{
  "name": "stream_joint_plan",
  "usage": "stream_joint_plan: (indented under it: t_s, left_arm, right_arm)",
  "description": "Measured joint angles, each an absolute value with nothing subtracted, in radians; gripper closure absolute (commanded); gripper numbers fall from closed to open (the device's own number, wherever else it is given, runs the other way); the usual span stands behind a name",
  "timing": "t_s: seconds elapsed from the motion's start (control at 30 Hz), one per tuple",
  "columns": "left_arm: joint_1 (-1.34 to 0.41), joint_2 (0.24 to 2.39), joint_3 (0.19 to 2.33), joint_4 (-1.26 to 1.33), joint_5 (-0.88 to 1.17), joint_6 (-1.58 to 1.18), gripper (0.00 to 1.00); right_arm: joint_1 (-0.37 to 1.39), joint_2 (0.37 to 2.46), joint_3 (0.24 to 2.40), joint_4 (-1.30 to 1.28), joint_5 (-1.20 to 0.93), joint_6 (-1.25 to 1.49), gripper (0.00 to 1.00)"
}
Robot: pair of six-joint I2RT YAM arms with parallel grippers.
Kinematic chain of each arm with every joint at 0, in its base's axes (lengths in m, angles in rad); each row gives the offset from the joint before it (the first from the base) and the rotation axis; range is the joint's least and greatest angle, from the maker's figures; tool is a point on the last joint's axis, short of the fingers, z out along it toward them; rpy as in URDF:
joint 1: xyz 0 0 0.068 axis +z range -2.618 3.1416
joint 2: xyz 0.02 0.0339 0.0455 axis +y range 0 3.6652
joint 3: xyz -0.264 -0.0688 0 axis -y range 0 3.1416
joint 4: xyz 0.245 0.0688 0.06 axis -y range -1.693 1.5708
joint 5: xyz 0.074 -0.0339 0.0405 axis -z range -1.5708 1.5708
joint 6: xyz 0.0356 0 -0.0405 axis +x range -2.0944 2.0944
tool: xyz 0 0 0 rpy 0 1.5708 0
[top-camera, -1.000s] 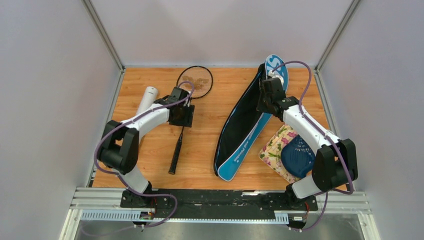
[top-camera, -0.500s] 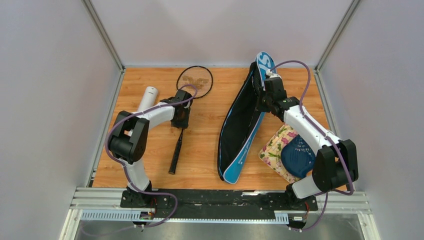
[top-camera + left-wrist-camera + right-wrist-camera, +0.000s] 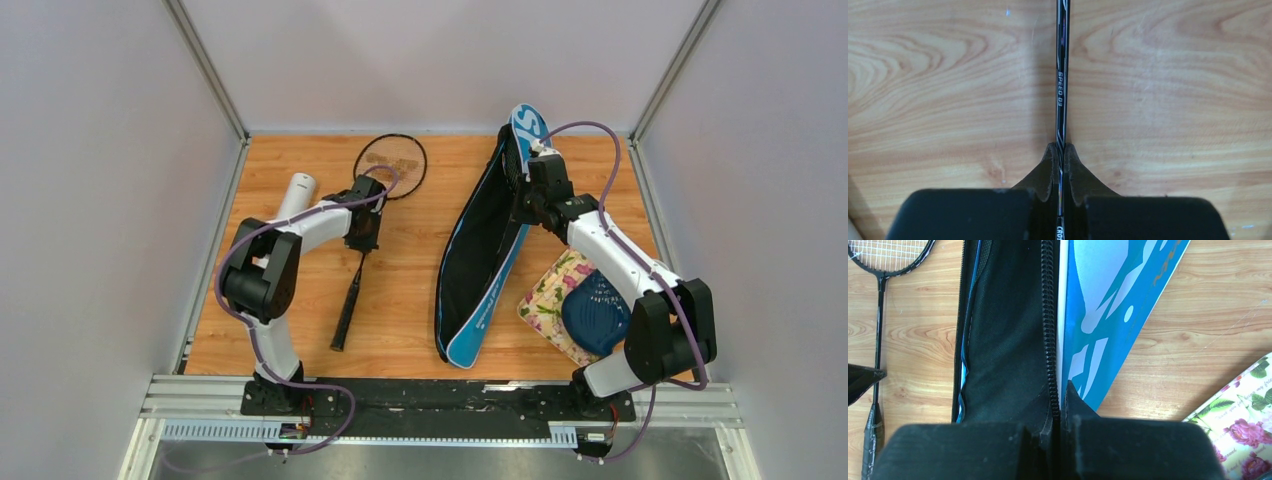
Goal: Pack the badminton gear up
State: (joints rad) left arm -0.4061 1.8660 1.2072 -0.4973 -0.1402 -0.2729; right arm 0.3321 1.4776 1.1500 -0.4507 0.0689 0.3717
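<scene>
My left claw (image 3: 1059, 150) is pressed together on the thin black shaft of a badminton racket (image 3: 1061, 85), the print "SPEED 03" running away from my fingertips. The racket's long axis runs near to far along the desk (image 3: 420, 300). Its strung head lies toward the far edge and its grip toward the near edge, slanting a little to my left. Partly under that arm lies the long white tube (image 3: 295, 195), angled much the same way.

My right claw (image 3: 1060, 395) pinches the zippered edge of the blue racket cover (image 3: 1098, 300), teeth running straight out from between my fingers. The cover stretches from the far edge toward the near edge, unzipped along its side, with black lining showing in the opening. I cannot tell what it holds.

Beside its near end sits a floral cloth (image 3: 552, 290), with a dark blue shell-shaped object (image 3: 595, 318) on it.
</scene>
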Motion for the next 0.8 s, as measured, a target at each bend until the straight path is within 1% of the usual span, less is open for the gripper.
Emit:
stream_joint_plan:
  t_s: [0.2,0.53,0.63,0.8]
  left_arm:
    - [-0.411,1.744,1.112,-0.509,-0.153,-0.251,1.00]
    - [-0.432,1.461,1.069,-0.501,-0.091,-0.217,1.00]
    - [-0.495,1.402,1.069,-0.513,-0.112,-0.193,1.00]
    - [-0.678,1.372,1.069,-0.556,-0.216,-0.154,1.00]
  right_arm:
    - [0.332,1.478,1.150,-0.451,0.068,0.372,1.00]
    - [0.332,1.484,1.150,-0.449,0.068,0.373,1.00]
    - [0.332,1.497,1.155,-0.446,0.068,0.381,1.00]
    - [0.332,1.520,1.178,-0.448,0.070,0.413,1.00]
